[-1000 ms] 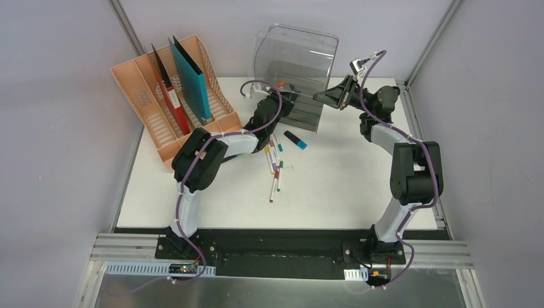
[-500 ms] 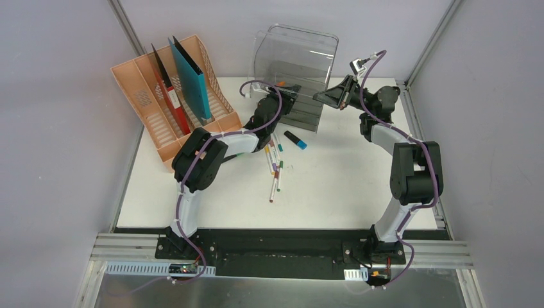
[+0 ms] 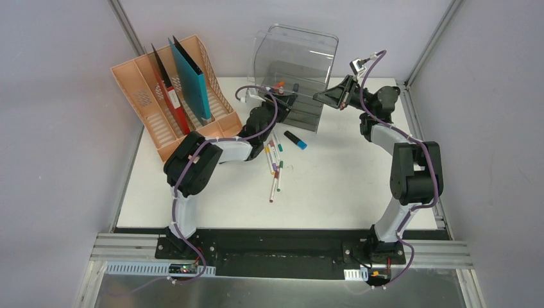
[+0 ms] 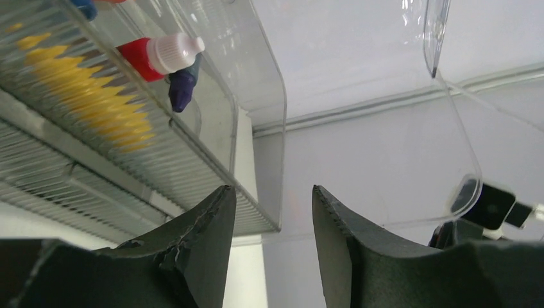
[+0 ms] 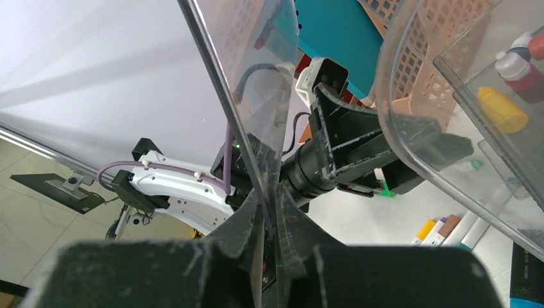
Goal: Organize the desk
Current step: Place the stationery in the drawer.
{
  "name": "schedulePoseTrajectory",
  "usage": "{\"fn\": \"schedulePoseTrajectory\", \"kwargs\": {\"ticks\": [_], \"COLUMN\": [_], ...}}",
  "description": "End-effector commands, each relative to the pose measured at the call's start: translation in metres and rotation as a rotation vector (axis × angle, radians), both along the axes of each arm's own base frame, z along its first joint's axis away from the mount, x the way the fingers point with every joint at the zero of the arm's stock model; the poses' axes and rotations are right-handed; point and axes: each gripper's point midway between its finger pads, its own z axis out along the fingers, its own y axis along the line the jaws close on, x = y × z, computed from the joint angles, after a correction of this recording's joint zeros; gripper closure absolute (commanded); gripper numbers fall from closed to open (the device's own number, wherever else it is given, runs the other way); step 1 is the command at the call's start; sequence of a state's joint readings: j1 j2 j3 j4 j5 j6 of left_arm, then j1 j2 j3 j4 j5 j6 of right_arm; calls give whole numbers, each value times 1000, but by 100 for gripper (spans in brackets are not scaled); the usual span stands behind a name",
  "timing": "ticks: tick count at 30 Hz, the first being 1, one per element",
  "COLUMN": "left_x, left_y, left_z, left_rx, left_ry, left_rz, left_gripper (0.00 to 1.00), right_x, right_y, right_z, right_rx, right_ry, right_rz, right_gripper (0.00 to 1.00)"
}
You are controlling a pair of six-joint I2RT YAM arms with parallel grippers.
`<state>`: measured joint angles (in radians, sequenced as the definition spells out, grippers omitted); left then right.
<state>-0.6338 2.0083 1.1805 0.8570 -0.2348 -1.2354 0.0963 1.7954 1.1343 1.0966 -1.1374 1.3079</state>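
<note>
Top external: white desk [image 3: 333,186] lay beyond the arm bases and bore a peach file rack [image 3: 138,96], a clear drawer box [image 3: 301,51] and loose markers [image 3: 276,167].
Left wrist: left gripper [image 4: 272,192] stood released and empty by the box's drawer, which held a red bottle [image 4: 160,54].
Right wrist: right gripper [image 5: 269,199] was clenched on the box's clear wall.

Your left gripper [image 4: 272,200] now holds its jaws clearly apart, where a second ago they were nearly closed. Your left arm [image 3: 192,165] now has its elbow further left and lower, and the gripper sits slightly back from the clear box [image 3: 296,61].
</note>
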Motion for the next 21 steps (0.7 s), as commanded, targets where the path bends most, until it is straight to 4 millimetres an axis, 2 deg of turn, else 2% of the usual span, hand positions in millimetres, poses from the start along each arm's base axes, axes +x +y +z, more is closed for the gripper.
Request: {"fn": "schedulePoseTrajectory", "kwargs": {"ticks": [1, 6, 11, 15, 19, 21], "left_x": [-24, -48, -90, -115, -125, -129], "left_y": [8, 13, 14, 15, 28, 36], "left_z": [54, 55, 53, 31, 0, -6], "left_rx": [-2, 77, 243, 415, 553, 622], "left_ry": [-181, -280, -505, -584, -521, -493], "left_rz": [-44, -96, -201, -293, -323, -336], "left_gripper": [53, 52, 52, 51, 51, 50], "right_x": [-19, -19, -18, -18, -18, -18], "right_y": [9, 9, 9, 10, 10, 10], "right_z": [10, 9, 8, 7, 7, 6], "right_rx": [-15, -16, -17, -17, -18, -19], "right_ry": [-27, -25, -22, -20, -21, -21], "right_rz": [92, 92, 92, 94, 94, 95], "right_gripper": [95, 94, 95, 95, 95, 95]}}
